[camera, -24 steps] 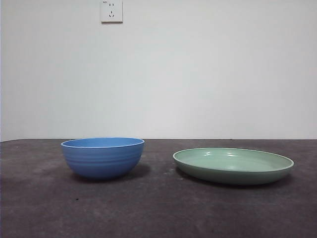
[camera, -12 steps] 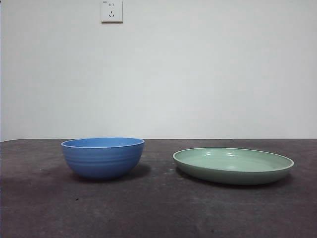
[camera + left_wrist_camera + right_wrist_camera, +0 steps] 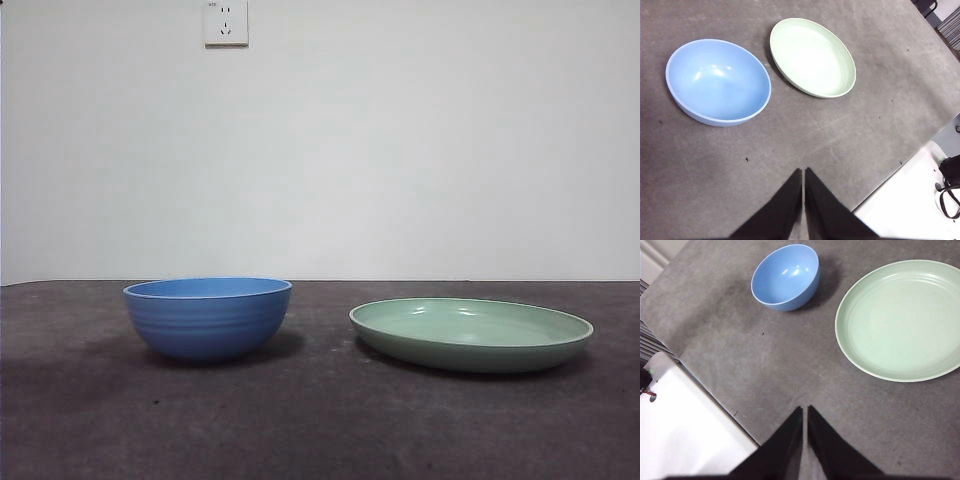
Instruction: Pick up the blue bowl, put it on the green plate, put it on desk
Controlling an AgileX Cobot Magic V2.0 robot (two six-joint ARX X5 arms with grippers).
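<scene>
The bowl [image 3: 208,318] stands upright on the desk [image 3: 320,420] at the left, with the plate [image 3: 470,334] to its right, apart from it, both empty. The left gripper [image 3: 803,172] and right gripper [image 3: 804,410] each hang high over the near desk, jaws pressed together on nothing, well clear of both dishes.

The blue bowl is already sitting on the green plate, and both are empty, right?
Not quite. The blue bowl is not on the green plate. It stands beside it on the desk, with a gap between them, as the front view shows. The rest is right: the left wrist view looks into both and shows them empty.
</scene>
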